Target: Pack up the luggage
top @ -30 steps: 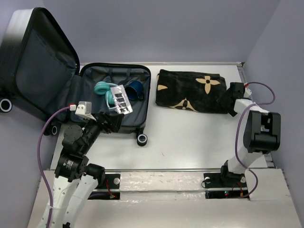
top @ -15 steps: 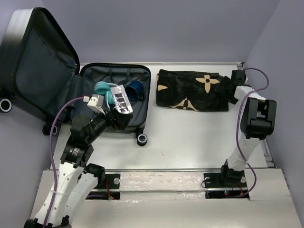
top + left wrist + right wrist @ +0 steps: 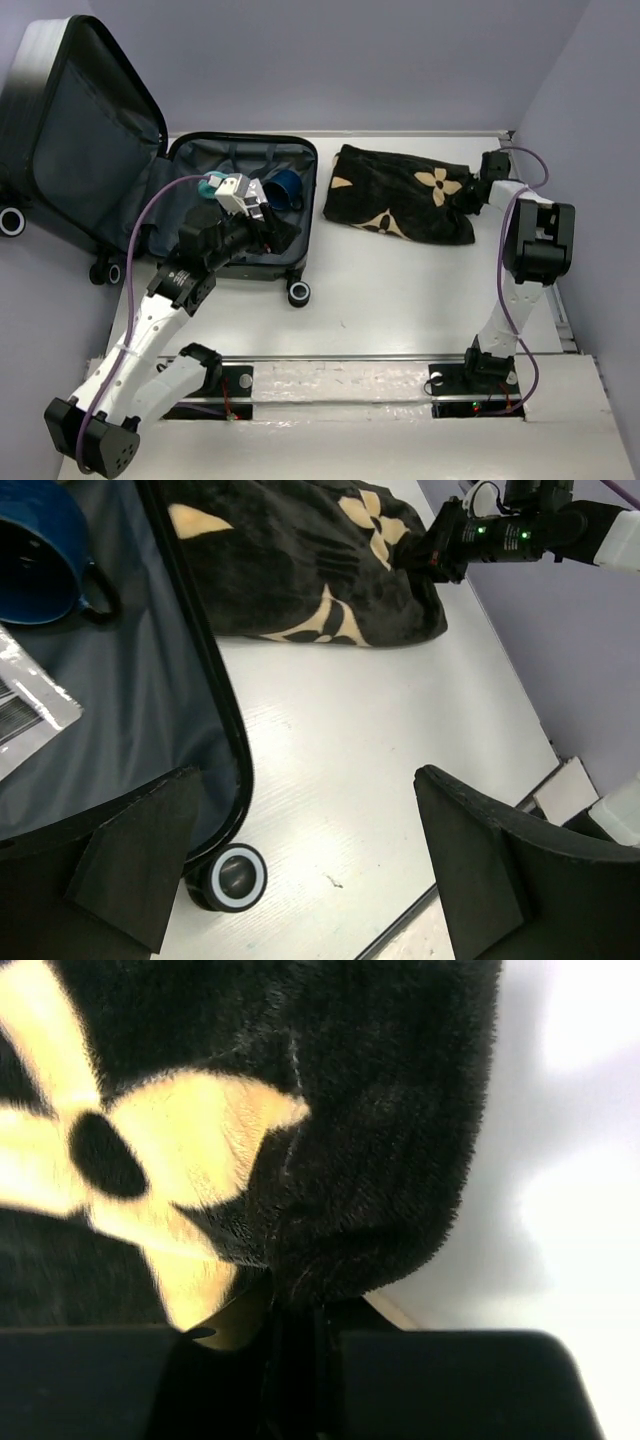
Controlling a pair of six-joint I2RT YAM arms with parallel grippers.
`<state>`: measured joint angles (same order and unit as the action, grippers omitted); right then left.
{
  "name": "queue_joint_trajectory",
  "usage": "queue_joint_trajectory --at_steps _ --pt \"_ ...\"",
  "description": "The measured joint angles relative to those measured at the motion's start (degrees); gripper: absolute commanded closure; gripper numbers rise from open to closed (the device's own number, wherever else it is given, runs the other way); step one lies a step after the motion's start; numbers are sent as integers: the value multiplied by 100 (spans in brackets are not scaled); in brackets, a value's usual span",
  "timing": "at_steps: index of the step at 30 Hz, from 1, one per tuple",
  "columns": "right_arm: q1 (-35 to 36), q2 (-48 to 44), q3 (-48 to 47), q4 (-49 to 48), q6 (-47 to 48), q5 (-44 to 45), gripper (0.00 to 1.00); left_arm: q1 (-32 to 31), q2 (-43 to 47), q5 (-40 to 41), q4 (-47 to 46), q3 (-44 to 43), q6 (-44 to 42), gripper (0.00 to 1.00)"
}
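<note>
Right fingers (image 3: 460, 1385) pinch the fuzzy black blanket (image 3: 350, 1160).

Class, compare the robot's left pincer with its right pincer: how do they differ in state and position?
The left pincer is open and empty; the right pincer is shut on the blanket. The left pincer hangs over the luggage edge; the right pincer sits at the blanket's right end. Both are black.
</note>
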<state>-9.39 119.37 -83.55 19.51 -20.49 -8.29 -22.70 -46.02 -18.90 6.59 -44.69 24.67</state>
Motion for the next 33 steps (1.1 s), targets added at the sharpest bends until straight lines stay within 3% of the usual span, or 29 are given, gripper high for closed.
queue_joint_trajectory --at_steps 10,14,18,23,33 --pt "-284 -3106 3792 -745 -785 243 93 -1648 -1174 951 96 -848 48 1" --pt "-503 -4559 4690 -739 -861 643 93 -2284 -1950 1469 282 -1497 37 3" --pt "-686 -5167 4970 -739 -866 721 93 -2509 -3060 1906 448 -2494 -92 6" --pt "-715 -5313 4977 -719 -824 479 93 -2426 -5071 2330 693 -4533 -584 6" --pt "-715 -5357 4977 -824 -776 -140 93 -1952 -9213 2194 1685 -9007 -1156 1"
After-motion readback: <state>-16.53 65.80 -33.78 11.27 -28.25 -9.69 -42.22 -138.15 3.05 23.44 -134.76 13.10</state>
